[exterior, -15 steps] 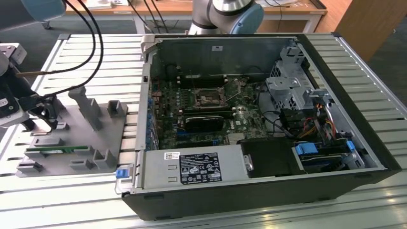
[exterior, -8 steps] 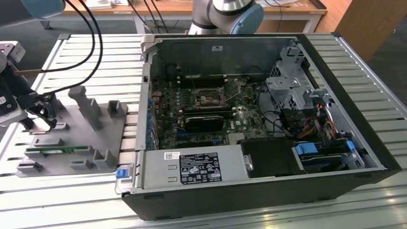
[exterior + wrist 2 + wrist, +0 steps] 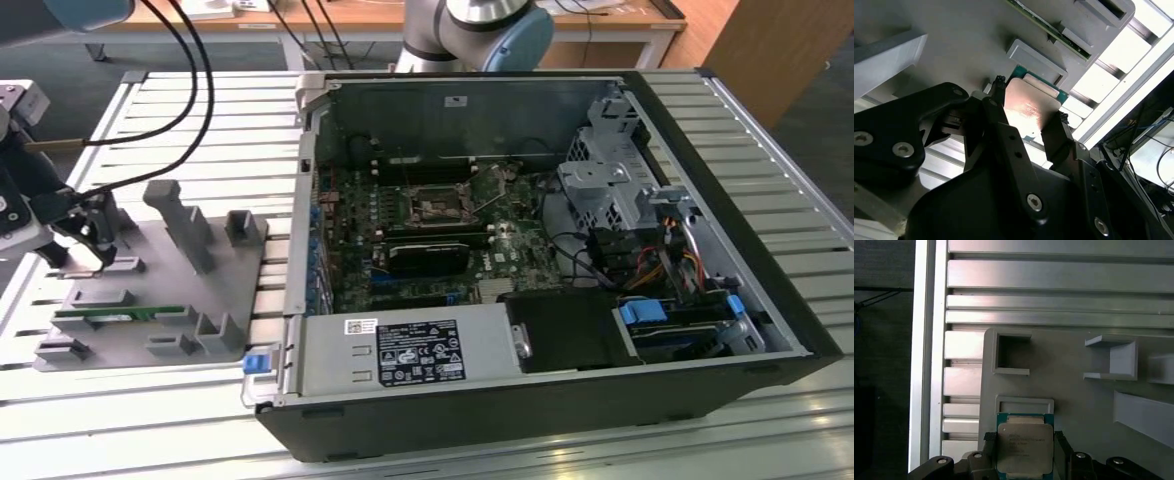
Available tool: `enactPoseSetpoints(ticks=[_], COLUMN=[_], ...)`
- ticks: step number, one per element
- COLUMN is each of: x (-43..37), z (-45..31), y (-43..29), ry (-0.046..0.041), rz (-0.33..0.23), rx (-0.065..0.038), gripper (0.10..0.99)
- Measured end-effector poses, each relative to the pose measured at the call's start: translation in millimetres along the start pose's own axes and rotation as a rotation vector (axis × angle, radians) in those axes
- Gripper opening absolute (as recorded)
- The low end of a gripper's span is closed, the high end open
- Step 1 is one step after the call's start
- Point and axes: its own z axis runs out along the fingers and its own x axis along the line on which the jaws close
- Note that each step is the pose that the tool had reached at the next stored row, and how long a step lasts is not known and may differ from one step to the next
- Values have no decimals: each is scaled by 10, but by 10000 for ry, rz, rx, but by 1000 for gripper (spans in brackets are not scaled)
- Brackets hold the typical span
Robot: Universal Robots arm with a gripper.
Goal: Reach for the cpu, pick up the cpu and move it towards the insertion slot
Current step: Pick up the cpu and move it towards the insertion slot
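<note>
aluminium slats make up the tabletop [image 3: 160,420]. on it, toward the exterior view's right, lies an open black computer case [image 3: 534,425] with its green circuit board [image 3: 354,230] exposed. just beside the case, toward the exterior view's left, a grey plastic fixture [image 3: 174,290] sits on the slats, with upright posts and shallow recesses. a thin green memory stick [image 3: 114,315] lies in one of its long slots. the black hand [image 3: 83,250] hangs low over the fixture's end farthest from the case. the insertion slot [image 3: 438,208], a dark square in a shiny metal frame, sits mid-board, well apart from the hand. in both wrist views the cpu [image 3: 1025,447] sits on the fixture just beside a raised rectangular rim, silver top up. the two fingers [image 3: 1006,125] pinch it by opposite edges. i cannot tell whether it has left the fixture's surface.
</note>
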Motion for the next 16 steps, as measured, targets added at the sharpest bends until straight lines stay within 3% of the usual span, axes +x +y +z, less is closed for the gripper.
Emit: enactPoseSetpoints(ticks=[16], x=[0], z=[-55], y=[2], ry=[1], rz=[0], rx=[0], gripper=[541])
